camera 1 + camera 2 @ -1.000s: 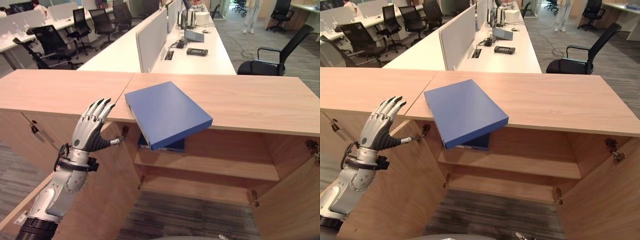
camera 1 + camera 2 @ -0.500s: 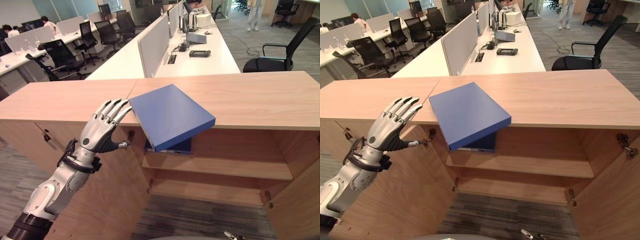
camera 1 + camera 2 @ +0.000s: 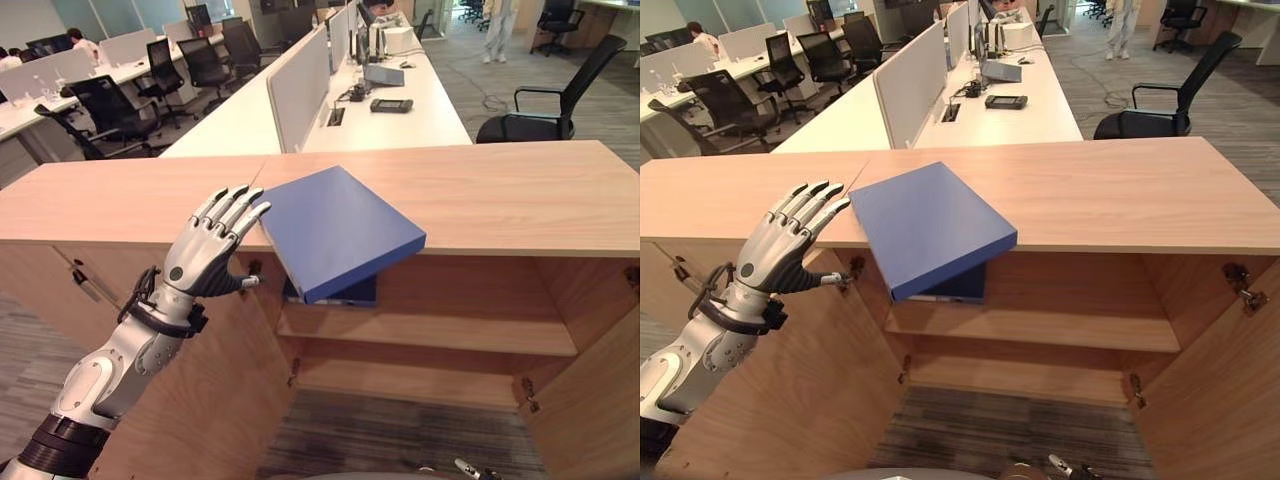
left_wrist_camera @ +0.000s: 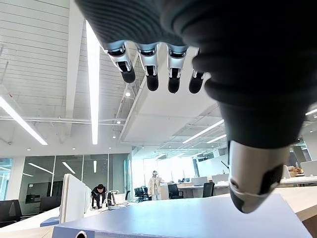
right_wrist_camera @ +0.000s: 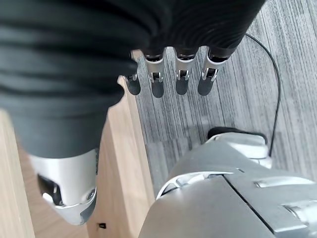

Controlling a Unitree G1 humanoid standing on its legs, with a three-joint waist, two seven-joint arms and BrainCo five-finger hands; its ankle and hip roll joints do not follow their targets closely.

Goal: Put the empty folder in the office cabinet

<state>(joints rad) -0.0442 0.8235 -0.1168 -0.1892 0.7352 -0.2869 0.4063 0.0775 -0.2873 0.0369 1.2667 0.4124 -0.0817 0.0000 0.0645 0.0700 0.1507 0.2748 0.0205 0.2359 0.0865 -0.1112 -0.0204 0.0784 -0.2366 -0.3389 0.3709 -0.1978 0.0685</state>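
Blue, flat and hard-covered, the folder (image 3: 335,228) lies closed on the wooden top of the office cabinet (image 3: 520,200). It sits askew to the front edge, and its near corner overhangs the open compartment. The upper face is plain; the edges facing me show as a darker blue band. In my left wrist view a small round hole shows in its near edge.

Below it the cabinet stands open. The left door (image 3: 215,390) is swung outward, and a wooden shelf (image 3: 440,335) crosses the inside. Another blue item (image 3: 345,292) stands on that shelf just under the overhanging corner; I cannot tell what it is.

My left robot hand (image 3: 205,255) is raised at the folder's left edge with fingers straight and spread, the thumb apart and level with the door's top edge. The fingertips (image 3: 258,207) reach the folder's left corner; I cannot tell whether they touch it.

My right robot hand (image 5: 163,74) hangs over grey carpet (image 5: 223,119) beside a wooden panel, fingers straight and relaxed, holding nothing.

Against half a second ago: the fingertips are closer to the folder's corner. The whole scene has shifted slightly, so the camera moved. The folder keeps the same place on the top.
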